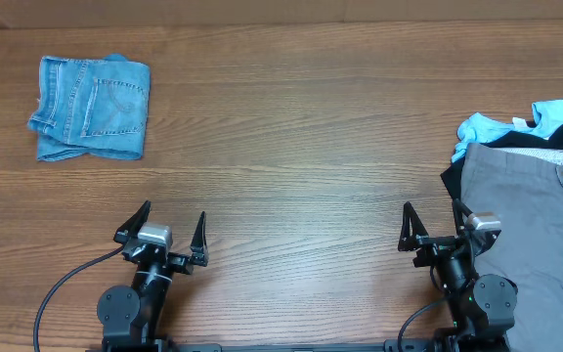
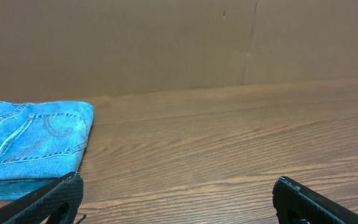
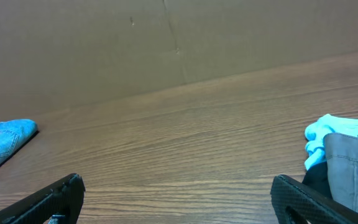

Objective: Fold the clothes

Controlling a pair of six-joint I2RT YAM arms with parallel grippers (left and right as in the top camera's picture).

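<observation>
Denim shorts: folded into a compact bundle at about ten o'clock on the table, seen from overhead. One back pocket faces up. They lie well apart from both arms.

Grey shorts: spread out at about four o'clock, running off the right edge of the overhead view. They lie on top of the other garments there.

Black garment: only a dark edge shows under the grey shorts, along their left side and top.

Light-blue garment: bunched at about two o'clock, sticking out beyond the top of the grey pile.

Left gripper: at about seven o'clock, fingers spread wide with bare table between them, holding nothing. In its wrist view the denim shorts lie ahead at ten o'clock.

Right gripper: at about five o'clock, fingers likewise spread wide and holding nothing. Its right finger stands just beside the left edge of the grey shorts (whether it touches the cloth cannot be told).

Right wrist view: the grey shorts and light-blue garment sit at three o'clock. A blue corner of the denim shorts shows far off at nine.

Backdrop: a plain brown wall behind the far table edge.
</observation>
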